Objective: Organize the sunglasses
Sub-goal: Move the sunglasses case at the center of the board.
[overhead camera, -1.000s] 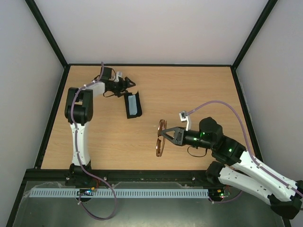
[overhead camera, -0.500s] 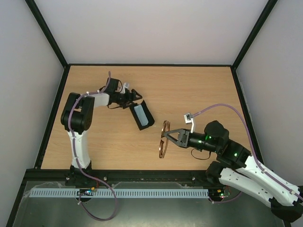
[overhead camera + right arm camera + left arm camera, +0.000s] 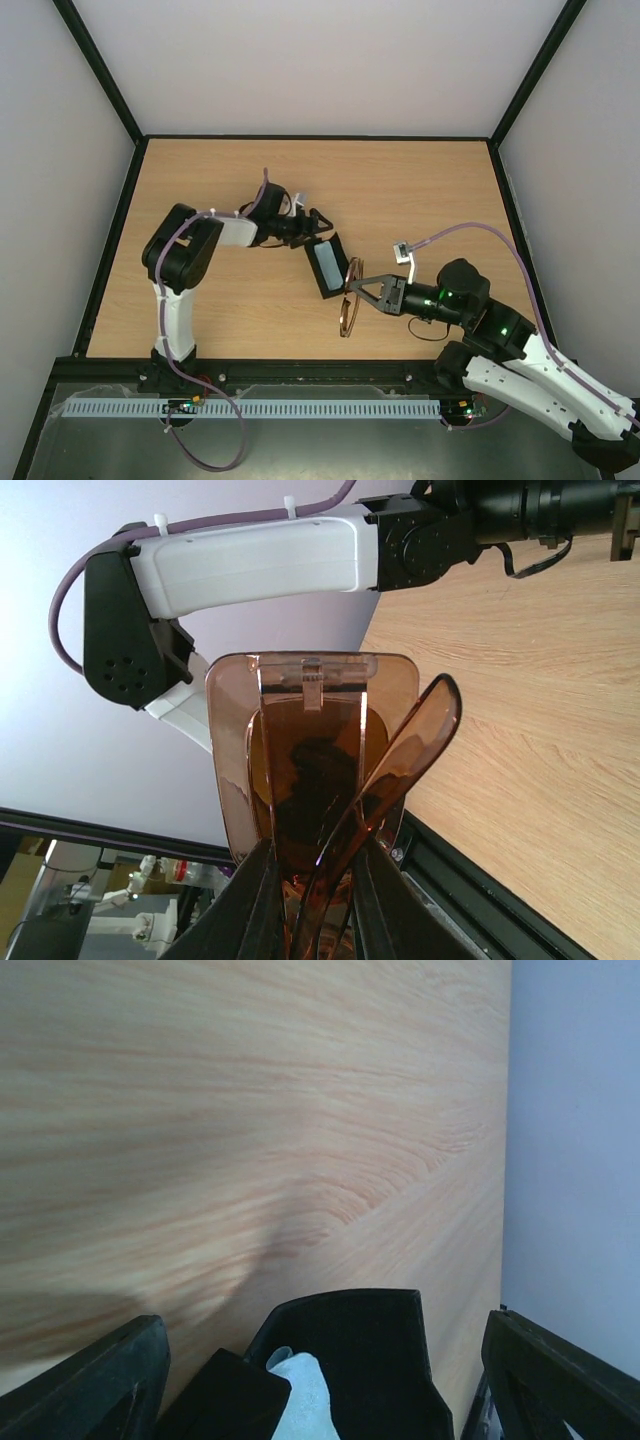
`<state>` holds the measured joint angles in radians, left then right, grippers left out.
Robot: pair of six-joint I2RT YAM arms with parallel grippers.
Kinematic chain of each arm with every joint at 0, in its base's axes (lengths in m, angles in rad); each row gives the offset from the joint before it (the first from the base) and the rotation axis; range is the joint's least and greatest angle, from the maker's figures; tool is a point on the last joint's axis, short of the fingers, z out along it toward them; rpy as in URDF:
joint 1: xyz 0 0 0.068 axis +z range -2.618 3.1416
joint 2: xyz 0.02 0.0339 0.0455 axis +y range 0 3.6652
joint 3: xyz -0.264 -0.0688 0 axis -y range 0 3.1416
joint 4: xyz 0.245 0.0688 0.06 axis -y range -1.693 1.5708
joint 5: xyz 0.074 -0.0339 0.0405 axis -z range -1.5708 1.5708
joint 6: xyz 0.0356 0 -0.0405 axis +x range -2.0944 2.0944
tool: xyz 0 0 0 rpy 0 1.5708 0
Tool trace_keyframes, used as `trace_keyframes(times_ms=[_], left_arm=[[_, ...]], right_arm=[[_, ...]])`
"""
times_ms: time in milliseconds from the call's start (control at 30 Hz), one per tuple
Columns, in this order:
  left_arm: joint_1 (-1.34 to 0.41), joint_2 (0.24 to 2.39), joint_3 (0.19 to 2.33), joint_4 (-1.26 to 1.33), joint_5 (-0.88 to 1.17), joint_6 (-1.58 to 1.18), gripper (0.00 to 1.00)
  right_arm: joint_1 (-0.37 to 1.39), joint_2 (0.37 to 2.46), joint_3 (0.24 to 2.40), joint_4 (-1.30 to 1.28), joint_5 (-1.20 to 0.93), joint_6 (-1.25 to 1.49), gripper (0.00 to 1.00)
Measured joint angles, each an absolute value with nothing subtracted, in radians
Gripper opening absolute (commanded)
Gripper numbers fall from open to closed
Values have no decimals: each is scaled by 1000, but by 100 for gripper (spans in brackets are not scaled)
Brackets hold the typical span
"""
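Wood-grain table (image 3: 420, 190), overhead view: the right gripper (image 3: 352, 291) is clenched on the sunglasses (image 3: 346, 305), which are folded and stand on edge clear of the surface. They are just beside the black case (image 3: 341, 256), which the left gripper (image 3: 320, 238) presents with its fingers spread wide around it. Left wrist view: the case sits open between the wide-set fingers (image 3: 90, 1385) with a pale blue cloth (image 3: 300, 1395) inside, and appears borne above the table (contact at the right finger is not clearly shown). Right wrist view: both fingers pinch the folded pair at its lower end; the lenses are amber-brown and translucent. Assessment: insertion is the step in hand. Recommend holding the case mouth steady, aligning the glasses lengthwise with it, and releasing only once they are seated on the cloth. No brand, label or legible writing found on any item.
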<state>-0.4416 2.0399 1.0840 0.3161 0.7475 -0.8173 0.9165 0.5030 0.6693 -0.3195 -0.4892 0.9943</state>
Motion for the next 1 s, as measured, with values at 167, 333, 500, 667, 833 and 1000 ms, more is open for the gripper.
trace_keyframes(times_ms=[167,333,500,667,833,1000], left_arm=[[-501,2056,1079,380,740,-880,89],[-544,2077,1092,423,738,-928,89],[-544,2074,1091,430,723,-953,92],[-492,1972,1053,378,687,-960,95],[-433,1742,1012,314,655,-963,99],[-456,1490,999,168,621,-911,99]], right_arm=[[916,496,669,-335,-489,996,9],[916,496,669,-349,-489,996,9],[916,499,671,-374,-481,994,9],[916,553,725,-445,-454,965,9],[916,677,879,-566,-402,908,9],[916,842,1060,-713,-327,847,7]])
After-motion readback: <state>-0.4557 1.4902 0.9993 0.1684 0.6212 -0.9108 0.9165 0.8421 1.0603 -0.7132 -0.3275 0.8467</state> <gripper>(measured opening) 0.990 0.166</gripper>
